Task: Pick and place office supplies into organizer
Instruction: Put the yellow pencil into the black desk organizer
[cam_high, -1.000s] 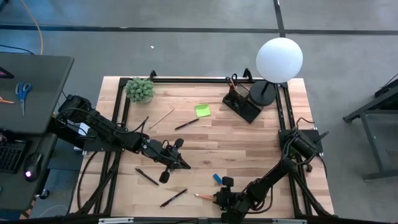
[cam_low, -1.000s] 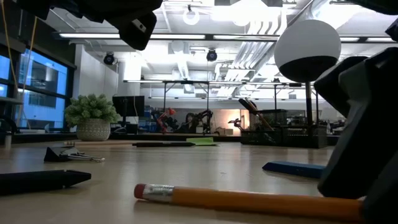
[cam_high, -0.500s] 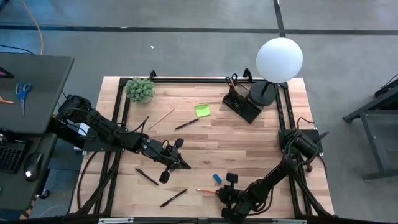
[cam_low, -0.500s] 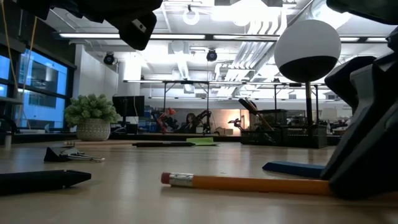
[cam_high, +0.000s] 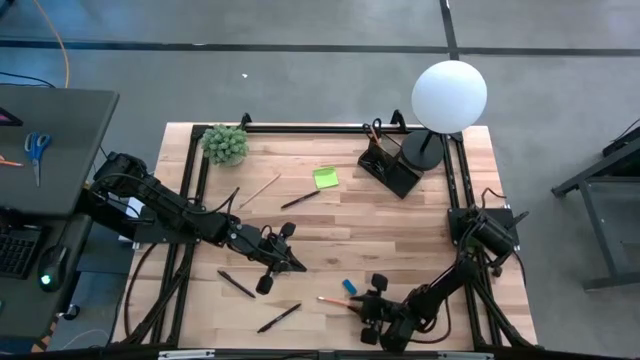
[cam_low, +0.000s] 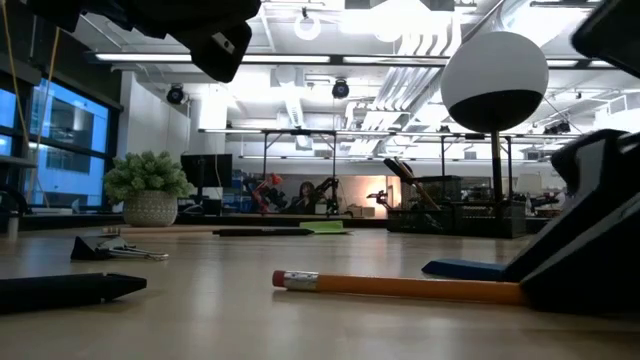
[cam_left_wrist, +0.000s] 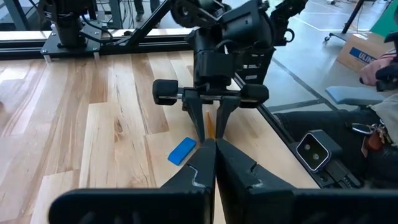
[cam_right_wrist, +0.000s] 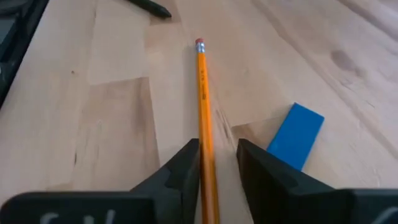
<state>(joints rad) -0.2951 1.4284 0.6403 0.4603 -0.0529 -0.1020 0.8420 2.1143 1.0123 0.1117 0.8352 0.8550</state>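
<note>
Task is judged early: the organizer (cam_high: 390, 166) at the far right of the tabletop (cam_high: 420, 225), beside the lamp base, shows only a few upright items, and most supplies are left lying loose: sticky-note pad (cam_high: 325, 178), black pens (cam_high: 299, 199) (cam_high: 237, 284) (cam_high: 278, 318), wooden pencil (cam_high: 260, 189), blue piece (cam_high: 349, 287). The right gripper (cam_right_wrist: 217, 163) is set low at the near edge, jaws narrowly parted and straddling the orange pencil (cam_right_wrist: 204, 118); whether it is actually pinched cannot be told. The pencil is laid flat, long axis in line with the gripper's fingers, eraser end pointed away from the gripper toward the left side, blue piece just beside it. The left gripper (cam_high: 282, 258) is fully closed and empty, parked mid-table.
</note>
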